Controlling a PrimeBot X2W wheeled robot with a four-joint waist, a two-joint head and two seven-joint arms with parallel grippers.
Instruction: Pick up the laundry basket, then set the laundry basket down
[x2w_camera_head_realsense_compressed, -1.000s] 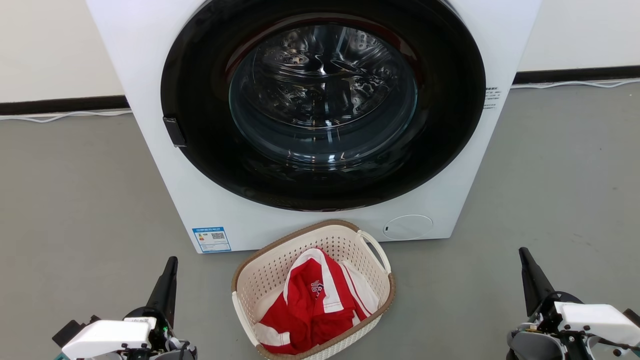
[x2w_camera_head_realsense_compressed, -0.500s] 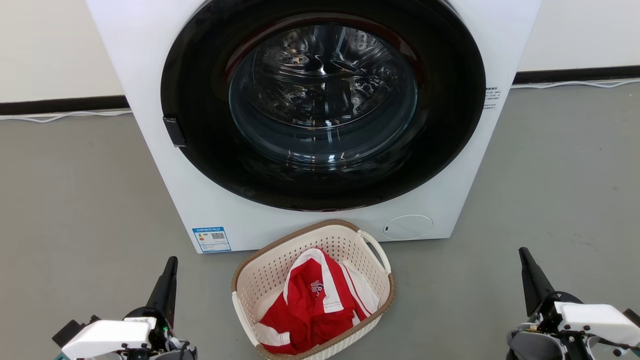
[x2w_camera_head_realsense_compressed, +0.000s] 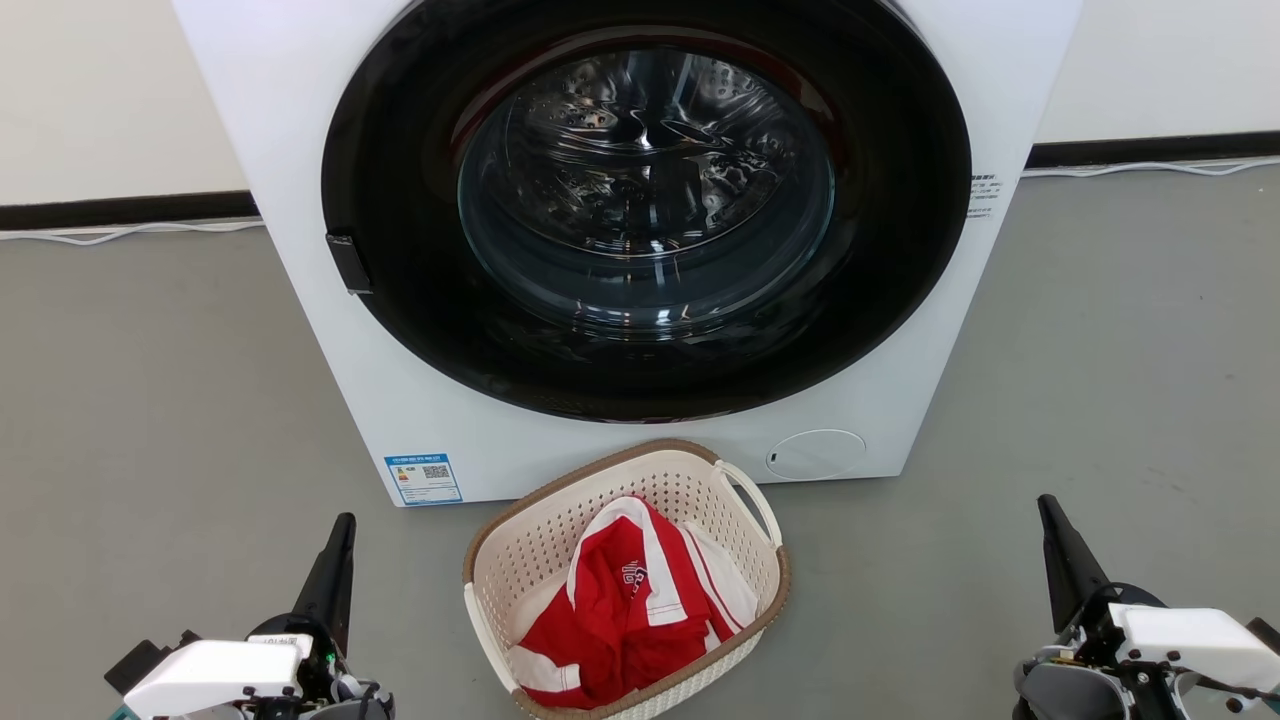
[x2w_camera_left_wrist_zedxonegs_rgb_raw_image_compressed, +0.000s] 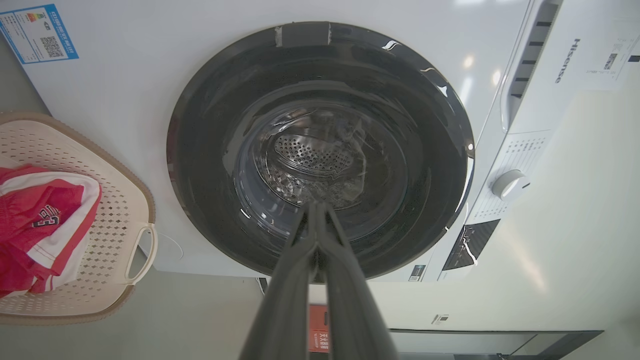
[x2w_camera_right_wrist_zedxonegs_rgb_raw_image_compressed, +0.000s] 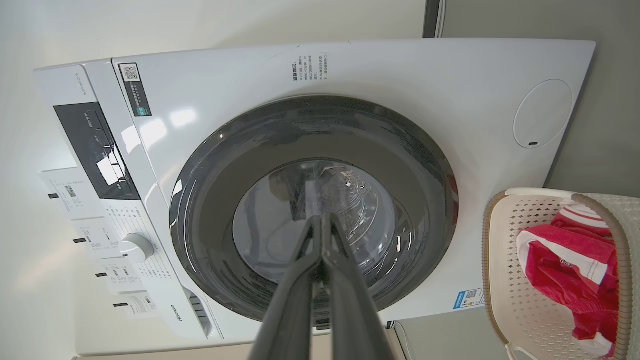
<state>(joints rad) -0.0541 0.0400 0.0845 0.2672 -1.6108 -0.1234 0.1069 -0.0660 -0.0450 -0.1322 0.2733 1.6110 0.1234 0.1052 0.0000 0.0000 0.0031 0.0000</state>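
The laundry basket (x2w_camera_head_realsense_compressed: 540, 540), cream with perforated walls, a brown rim and a white loop handle (x2w_camera_head_realsense_compressed: 752, 498), sits on the grey floor just in front of the washer, with a red and white garment (x2w_camera_head_realsense_compressed: 625, 610) inside. It also appears at the left edge of the left wrist view as the laundry basket (x2w_camera_left_wrist_zedxonegs_rgb_raw_image_compressed: 112, 220) and at the right edge of the right wrist view as the laundry basket (x2w_camera_right_wrist_zedxonegs_rgb_raw_image_compressed: 505, 280). My left gripper (x2w_camera_head_realsense_compressed: 343, 525) is shut and empty, left of the basket. My right gripper (x2w_camera_head_realsense_compressed: 1047, 505) is shut and empty, well to its right. Both are apart from it.
A white front-loading washer (x2w_camera_head_realsense_compressed: 330, 330) with a round dark glass door (x2w_camera_head_realsense_compressed: 645, 200) stands right behind the basket. Grey floor (x2w_camera_head_realsense_compressed: 150, 400) lies open to both sides. A dark skirting strip and a white cable (x2w_camera_head_realsense_compressed: 120, 232) run along the back wall.
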